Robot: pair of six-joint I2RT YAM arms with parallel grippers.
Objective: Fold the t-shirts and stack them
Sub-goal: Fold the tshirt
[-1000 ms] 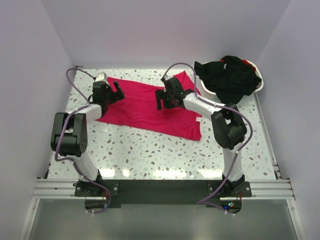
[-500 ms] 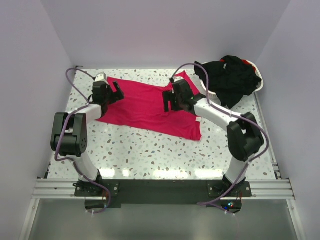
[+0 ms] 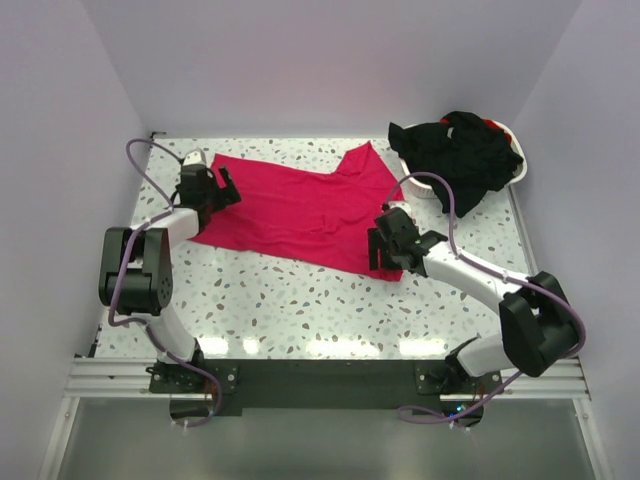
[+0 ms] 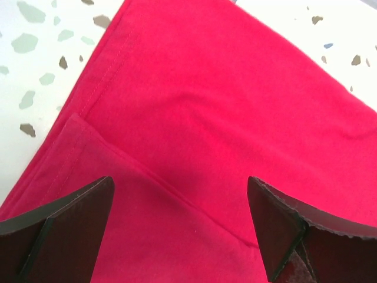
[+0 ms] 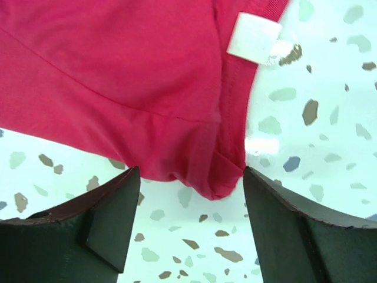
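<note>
A bright pinkish-red t-shirt (image 3: 300,208) lies spread flat on the speckled table. My left gripper (image 3: 226,189) hovers open over its far left part; in the left wrist view the red fabric (image 4: 224,112) with a fold line fills the space between the fingers (image 4: 65,224). My right gripper (image 3: 379,251) is open over the shirt's near right corner. In the right wrist view that rumpled corner (image 5: 200,171) lies just ahead of the jaws, with a white label (image 5: 253,38) beyond it. Black t-shirts (image 3: 462,153) are piled in the basket at the far right.
The white plastic basket (image 3: 519,160) stands at the table's far right corner. Bare speckled tabletop (image 3: 300,310) stretches between the shirt and the arm bases. Walls close in on the left, back and right.
My right arm swung from the shirt's far middle to its near right corner, its jaws narrowing slightly. The left gripper shifted a little to the left.
</note>
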